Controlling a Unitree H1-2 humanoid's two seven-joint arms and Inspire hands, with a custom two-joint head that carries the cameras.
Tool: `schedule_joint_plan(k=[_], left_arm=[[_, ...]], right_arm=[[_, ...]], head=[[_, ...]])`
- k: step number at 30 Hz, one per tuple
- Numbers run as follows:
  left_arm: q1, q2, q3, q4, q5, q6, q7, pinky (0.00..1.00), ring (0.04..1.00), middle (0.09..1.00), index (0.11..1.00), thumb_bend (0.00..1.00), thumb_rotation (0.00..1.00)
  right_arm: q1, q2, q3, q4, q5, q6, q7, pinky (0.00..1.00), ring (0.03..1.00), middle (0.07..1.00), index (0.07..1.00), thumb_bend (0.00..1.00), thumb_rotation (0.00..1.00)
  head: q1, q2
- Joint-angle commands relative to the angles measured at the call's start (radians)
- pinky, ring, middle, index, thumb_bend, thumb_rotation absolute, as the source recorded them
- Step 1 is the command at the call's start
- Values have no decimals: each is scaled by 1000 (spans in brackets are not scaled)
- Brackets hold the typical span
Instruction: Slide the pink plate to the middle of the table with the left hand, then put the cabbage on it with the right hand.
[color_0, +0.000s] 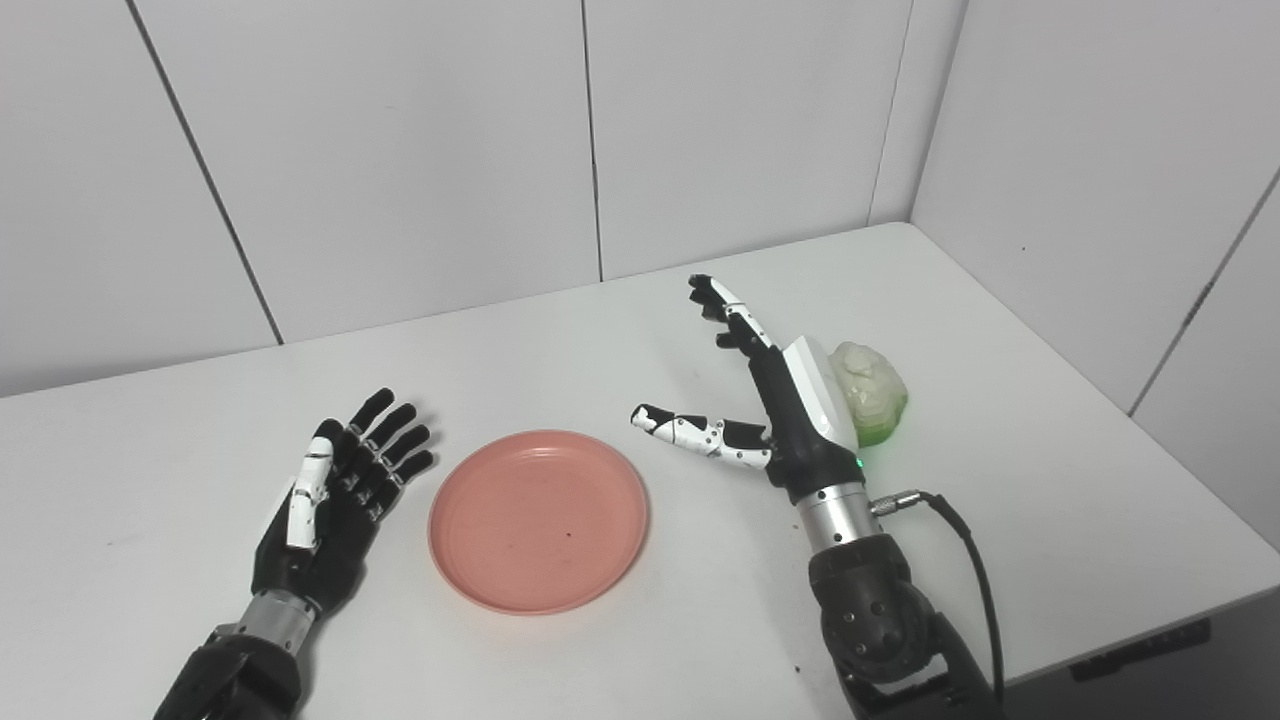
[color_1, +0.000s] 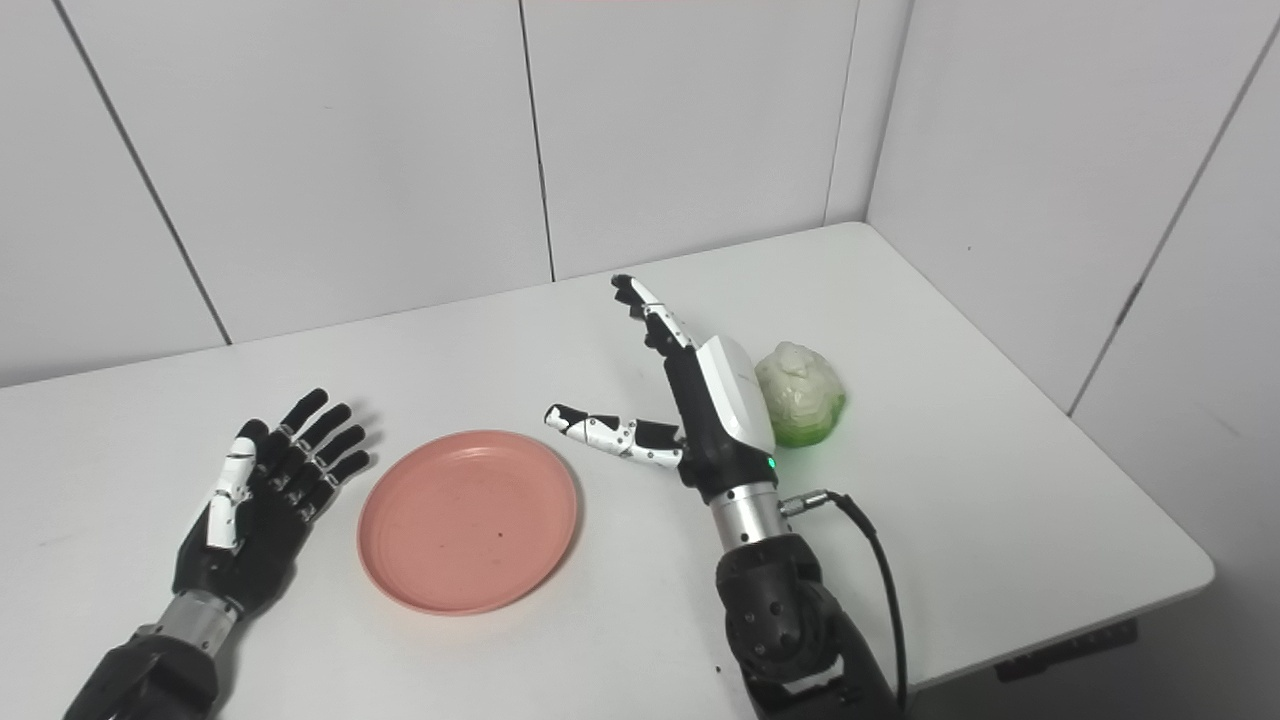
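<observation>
1. Since the pink plate (color_0: 538, 520) already sits about mid-table, left hand (color_0: 335, 500) lies just beside its left rim, fingers spread, holding nothing.
2. Right hand (color_1: 690, 415) stands edge-up, fingers apart, empty.
3. Cabbage (color_1: 800, 406) sits right behind that hand's back, opposite the palm, so I'd guess it has to swing around.

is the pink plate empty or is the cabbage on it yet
Empty. The pink plate shows only its bare inside, and the cabbage sits on the table beside the open right hand.
</observation>
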Motion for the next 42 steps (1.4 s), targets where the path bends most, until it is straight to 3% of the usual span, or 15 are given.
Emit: schedule_joint_plan(k=[1, 5, 12, 13, 15, 19, 26, 31, 38, 42], left_arm=[[40, 23, 0, 82, 18, 31, 7, 845, 869, 894, 881, 510, 934], [25, 34, 15, 135, 7, 22, -13, 836, 857, 884, 873, 506, 922], [0, 51, 33, 198, 0, 13, -40, 824, 845, 875, 867, 489, 931], [-2, 53, 35, 204, -1, 12, -42, 824, 844, 875, 869, 487, 933], [-6, 57, 37, 214, -3, 11, -44, 822, 839, 871, 868, 484, 929], [-13, 61, 43, 234, -7, 8, -54, 826, 845, 875, 869, 473, 937], [-20, 65, 51, 255, -9, 1, -68, 826, 846, 877, 870, 472, 925], [-20, 70, 57, 254, -10, 6, -73, 830, 852, 881, 872, 472, 935], [-18, 73, 61, 247, -10, 11, -68, 818, 843, 873, 867, 473, 924], [-15, 72, 63, 237, -12, 16, -68, 823, 845, 875, 869, 476, 917]], right_arm=[[-40, -15, -15, -53, -11, -16, -10, 824, 881, 898, 927, 925, 505], [-47, -45, -38, -80, -71, 3, -15, 826, 894, 921, 950, 964, 550], [-54, -92, -98, -113, -67, 20, 12, 675, 923, 985, 997, 1000, 523], [-53, -100, -107, -120, -82, 31, 17, 686, 931, 992, 999, 1000, 523], [-53, -114, -124, -131, -121, 49, 14, 802, 933, 987, 999, 1000, 540], [-46, -135, -165, -144, -155, 76, 8, 860, 933, 982, 999, 1000, 561], [-21, -173, -232, -165, -134, 109, 37, 867, 958, 999, 1000, 1000, 550], [1, -189, -258, -199, -129, 180, 82, 864, 979, 1000, 1000, 1000, 567], [38, -191, -297, -185, -87, 191, 84, 892, 997, 1000, 1000, 1000, 522], [50, -186, -303, -159, -72, 207, 84, 847, 985, 1000, 1000, 1000, 546]], head=[[-12, -4], [-35, -9], [-69, -10], [-69, -10], [-73, -8], [-77, -4], [-81, -2], [-82, 8], [-74, 22], [-75, 24]])
